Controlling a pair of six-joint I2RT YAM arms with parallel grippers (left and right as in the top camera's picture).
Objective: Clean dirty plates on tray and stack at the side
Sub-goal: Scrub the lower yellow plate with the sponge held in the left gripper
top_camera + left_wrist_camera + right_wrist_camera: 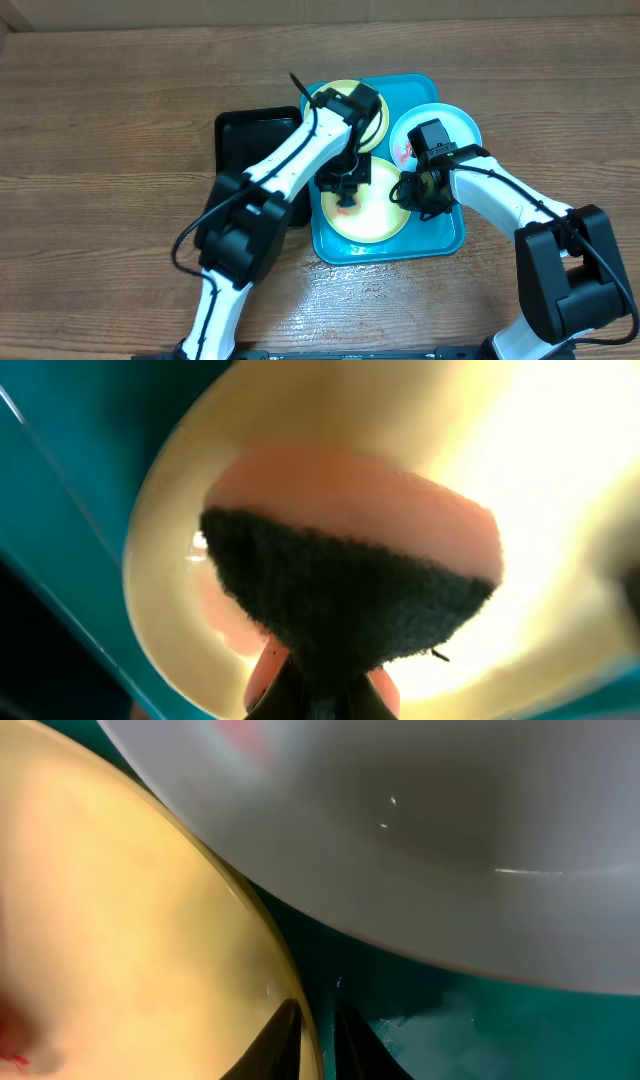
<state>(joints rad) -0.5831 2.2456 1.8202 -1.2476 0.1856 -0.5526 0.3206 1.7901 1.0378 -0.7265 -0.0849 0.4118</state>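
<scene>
The wooden table [100, 120] carries the turquoise tray [445, 238] at its middle, with a smaller black tray [250, 135] touching its left side. All three plates are on the turquoise tray. The far yellow plate [335, 95] is in its back left corner, half hidden under the left arm. The white plate [455, 125] is at the back right and overhangs the rim. The near yellow plate [375, 220] fills the front.

Both grippers are at the near yellow plate. The left gripper [345, 188] is over the plate's left half, closed tight on a dark and orange sponge that is pressed down onto the plate's face. The right gripper [412, 192] is at the plate's right edge, closed almost fully, with the rim pinched between its fingers.

From above, the sponge is little more than a dark lump under the gripper. The left wrist view shows its dark scouring side facing the camera and bunched between the jaws at the bottom edge. Its orange foam shows just beyond the dark side, and tray wall [60, 510] shows at the left.

The right wrist view gives the pinch itself: the yellow rim [120, 920] runs down into the narrow slit between the dark fingers [285, 1040]. The white plate [420, 840] hangs above, and bare tray floor [480, 1030] shows beside it.

Overhead, the white plate has a small red smear [404, 150] at its left edge.
</scene>
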